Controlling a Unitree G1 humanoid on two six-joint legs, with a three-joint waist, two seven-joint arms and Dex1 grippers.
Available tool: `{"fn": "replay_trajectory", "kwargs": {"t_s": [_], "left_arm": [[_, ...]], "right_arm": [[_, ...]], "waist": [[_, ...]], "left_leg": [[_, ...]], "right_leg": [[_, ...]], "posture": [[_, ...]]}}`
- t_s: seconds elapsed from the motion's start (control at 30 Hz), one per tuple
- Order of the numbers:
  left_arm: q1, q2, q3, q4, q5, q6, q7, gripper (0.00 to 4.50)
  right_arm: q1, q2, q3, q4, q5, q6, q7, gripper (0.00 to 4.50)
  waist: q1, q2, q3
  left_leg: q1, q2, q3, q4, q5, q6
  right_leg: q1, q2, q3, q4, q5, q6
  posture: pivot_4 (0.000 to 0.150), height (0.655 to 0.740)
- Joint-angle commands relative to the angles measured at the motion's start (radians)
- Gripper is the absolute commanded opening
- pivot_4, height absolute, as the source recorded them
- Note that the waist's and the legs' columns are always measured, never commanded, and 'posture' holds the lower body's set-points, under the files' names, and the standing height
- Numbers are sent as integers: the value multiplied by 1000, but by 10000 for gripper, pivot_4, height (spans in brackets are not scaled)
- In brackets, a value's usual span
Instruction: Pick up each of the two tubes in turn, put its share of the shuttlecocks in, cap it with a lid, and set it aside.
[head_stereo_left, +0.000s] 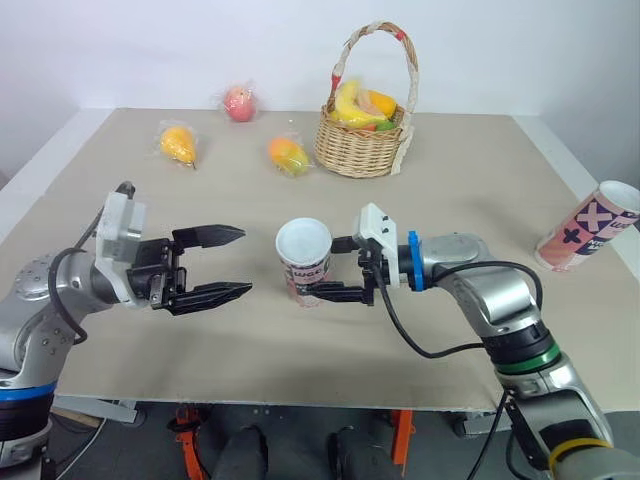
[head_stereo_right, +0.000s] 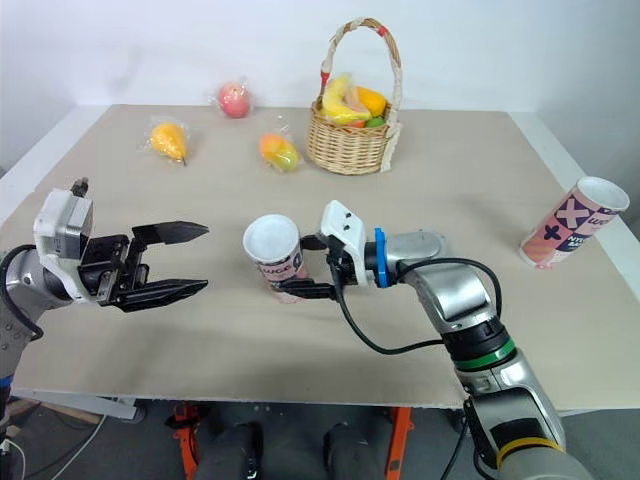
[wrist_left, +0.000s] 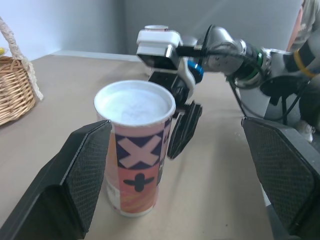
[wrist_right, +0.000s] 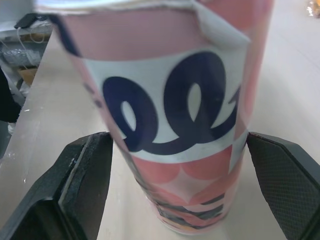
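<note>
A pink patterned tube with a white top stands upright mid-table. My right gripper is open with one finger on each side of the tube, which nearly fills the gap in the right wrist view. My left gripper is open and empty a short way to the tube's left, pointing at it; in the left wrist view the tube stands between its fingers' line, farther out. A second tube stands upright at the table's right edge, its white open end facing up.
A wicker basket holding fruit stands at the back centre. Bagged fruits lie behind the grippers: an apple, a yellow one and an orange one. The table's front edge runs just under both arms.
</note>
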Motion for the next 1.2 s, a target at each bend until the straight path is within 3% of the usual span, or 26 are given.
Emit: {"fn": "replay_trajectory", "kwargs": {"t_s": [0.03, 0.5, 0.7, 1.0, 1.2], "left_arm": [[-12, 29, 42, -7, -6, -15, -19, 43307], [-63, 16, 13, 15, -1, -19, -17, 43307], [-100, 9, -2, 7, -9, -5, 3, 45000], [-186, -57, -95, 47, 46, -31, -7, 45000], [-316, -146, -197, 177, 132, -70, -31, 45000]], "right_arm": [[-33, 20, -7, 11, 2, -27, 5, 45000], [-39, 62, -1, 101, -43, -72, 10, 45000], [-37, 63, -11, 93, -35, -69, 9, 30745], [-33, -33, -123, 76, 19, -40, 30, 30745], [-32, -181, -326, 286, -46, -114, -133, 30745]], "waist": [[0, 0, 0], [0, 0, 0], [0, 0, 0], [7, -1, 1], [16, -2, 1]], "left_leg": [[0, 0, 0, 0, 0, 0], [0, 0, 0, 0, 0, 0], [0, 0, 0, 0, 0, 0], [-1, -1, 0, 0, 0, 0], [-1, -2, 0, 0, 0, 0]], "right_leg": [[0, 0, 0, 0, 0, 0], [0, 0, 0, 0, 0, 0], [0, 0, 0, 0, 0, 0], [0, -1, 0, 0, 0, 1], [0, -1, 0, 0, 0, 1]], "posture": [[1500, 7400], [1500, 7400], [1500, 7400], [1500, 7400], [1500, 7400]]}}
